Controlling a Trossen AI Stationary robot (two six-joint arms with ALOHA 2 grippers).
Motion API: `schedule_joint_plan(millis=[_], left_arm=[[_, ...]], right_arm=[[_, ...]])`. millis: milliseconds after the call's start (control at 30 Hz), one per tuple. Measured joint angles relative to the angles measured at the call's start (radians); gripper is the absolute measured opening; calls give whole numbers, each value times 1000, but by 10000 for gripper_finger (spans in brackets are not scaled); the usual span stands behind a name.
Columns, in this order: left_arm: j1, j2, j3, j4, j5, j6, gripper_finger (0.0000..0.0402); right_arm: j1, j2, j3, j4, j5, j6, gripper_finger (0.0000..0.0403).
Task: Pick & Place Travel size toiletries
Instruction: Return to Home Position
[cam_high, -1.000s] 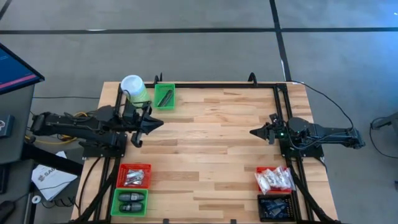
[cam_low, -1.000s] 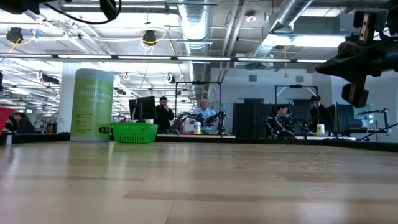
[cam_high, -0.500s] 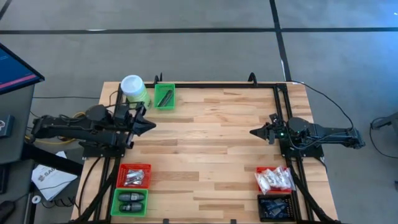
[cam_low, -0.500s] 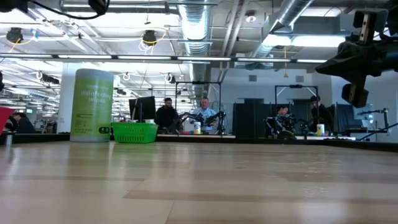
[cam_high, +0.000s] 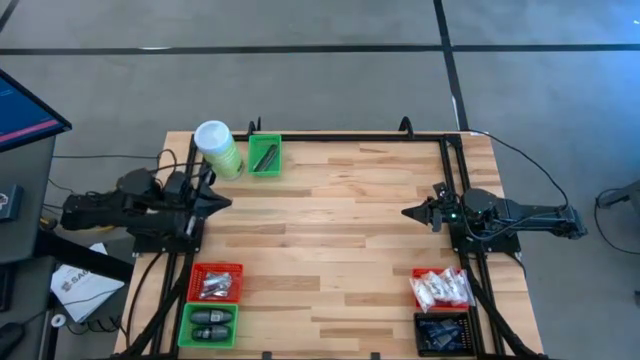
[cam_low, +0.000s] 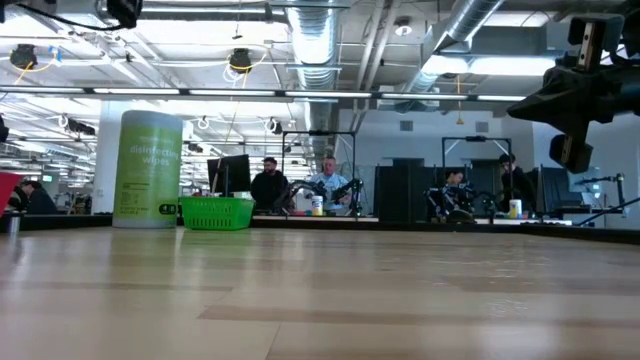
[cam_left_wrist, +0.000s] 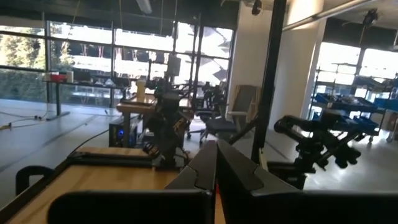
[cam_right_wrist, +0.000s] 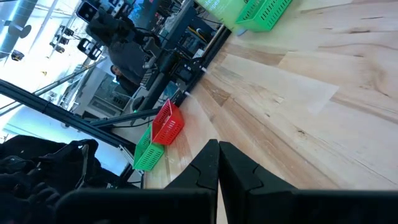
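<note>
Left hand (cam_high: 224, 203): fingers pressing together on nothing, hanging at the worktop's (cam_high: 340, 250) 9 o'clock edge.
Right hand (cam_high: 408, 212): closed too, empty, waiting at 3 o'clock.
Toiletries (cam_high: 440, 288): lying sorted in bins (cam_high: 192, 284) at 7, 5 and 11 o'clock.
Doing it well: I'd be folding the left arm home slowly and keeping clear of the green canister (cam_high: 218, 148) close by.

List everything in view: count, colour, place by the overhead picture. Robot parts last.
Light wooden plank table: one, centre.
Tall plastic canister: one, green, white lid, top-left corner.
Green plastic bins: two; top, beside canister, dark comb inside; bottom-left, black oval pieces inside.
Red plastic bins: two; left, silvery tubes; right, white sachets.
Black plastic bin: one, bottom-right corner, dark packets.
People: several, room behind table.
Left gripper: black, fingers shut, empty, left edge.
Right gripper: black, fingers shut, empty, right side.
</note>
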Motion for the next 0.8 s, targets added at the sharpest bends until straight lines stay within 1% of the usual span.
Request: schedule_joint_plan(millis=[233, 500, 567, 667, 800], left_arm=[[0, -101, 0, -186, -39, 45, 2], [0, -207, -1, -385, -83, 54, 2], [0, -234, -9, -402, -89, 53, 2], [0, -235, -22, -445, -93, 51, 2], [0, -235, -49, -424, -94, 47, 2]], right_arm=[[0, 0, 0, 0, 0, 0, 0], [0, 0, 0, 0, 0, 0, 0], [0, 0, 0, 0, 0, 0, 0], [0, 0, 0, 0, 0, 0, 0], [0, 0, 0, 0, 0, 0, 0]])
